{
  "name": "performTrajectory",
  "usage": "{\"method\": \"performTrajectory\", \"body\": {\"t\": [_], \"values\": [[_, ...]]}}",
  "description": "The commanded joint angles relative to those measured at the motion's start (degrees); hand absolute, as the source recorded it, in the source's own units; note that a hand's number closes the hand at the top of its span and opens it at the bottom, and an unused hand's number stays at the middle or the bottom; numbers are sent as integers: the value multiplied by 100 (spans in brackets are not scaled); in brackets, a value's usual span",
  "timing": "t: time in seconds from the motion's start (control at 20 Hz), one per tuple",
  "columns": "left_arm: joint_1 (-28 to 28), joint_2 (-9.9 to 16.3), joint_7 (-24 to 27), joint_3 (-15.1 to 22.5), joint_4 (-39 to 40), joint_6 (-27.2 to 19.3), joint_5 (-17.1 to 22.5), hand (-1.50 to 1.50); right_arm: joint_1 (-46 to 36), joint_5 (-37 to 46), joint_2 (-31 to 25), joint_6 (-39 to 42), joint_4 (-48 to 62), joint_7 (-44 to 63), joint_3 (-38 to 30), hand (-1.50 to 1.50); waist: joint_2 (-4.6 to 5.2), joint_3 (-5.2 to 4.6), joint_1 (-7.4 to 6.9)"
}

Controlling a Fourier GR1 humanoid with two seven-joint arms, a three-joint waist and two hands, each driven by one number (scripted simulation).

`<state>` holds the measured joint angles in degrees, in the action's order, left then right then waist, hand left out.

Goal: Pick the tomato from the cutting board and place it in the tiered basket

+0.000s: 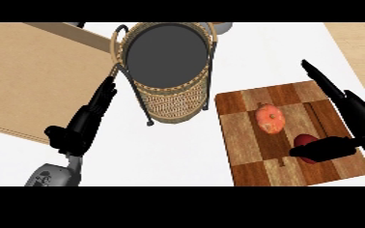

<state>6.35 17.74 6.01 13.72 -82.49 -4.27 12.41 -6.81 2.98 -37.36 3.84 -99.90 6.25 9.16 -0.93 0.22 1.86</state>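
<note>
An orange-red tomato [271,118] lies near the middle of the brown cutting board [246,164] at the right. A dark red round thing [304,139] sits just right of it, partly hidden under my right thumb. My right hand [351,110] is open above the board's right side. Its straight fingers point up and to the left and its thumb reaches left over the dark red thing. The hand is apart from the tomato. The wicker tiered basket [171,94] with its dark top tray stands left of the board. My left hand [78,130] rests open beside the basket's left side, fingers up.
A large light-brown wooden panel [43,77] covers the left of the white counter [178,154]. A grey object [223,27] peeks out behind the basket at the top. Another light wood strip [349,38] shows at the upper right.
</note>
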Motion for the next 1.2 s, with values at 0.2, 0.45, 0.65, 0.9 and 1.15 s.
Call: {"method": "performTrajectory", "body": {"t": [0.2, 0.45, 0.65, 0.9, 1.15], "values": [[-100, -95, -104, 34, 151, -9, 8, 0, -127, 751, -2339, 1829, -1084, 1618, 272, -150, 32, -74, 13], [-183, -84, 75, -32, 201, 137, 2, 0, 174, 74, -2563, 2541, -2309, 2930, 213, -150, 54, -40, -43], [20, -199, 439, -149, 842, 368, -33, 0, 347, -14, -2402, 2660, -2749, 3613, 169, -150, 87, -33, -72], [-316, -205, 100, -83, 170, 242, -159, 0, 419, 635, -1782, 2327, -2954, 4145, 253, -150, 81, -23, -169], [-228, -416, -31, 73, 123, 172, -310, 0, 306, 1661, -1498, 2356, -2361, 4364, 884, -150, 100, -21, -251]]}}
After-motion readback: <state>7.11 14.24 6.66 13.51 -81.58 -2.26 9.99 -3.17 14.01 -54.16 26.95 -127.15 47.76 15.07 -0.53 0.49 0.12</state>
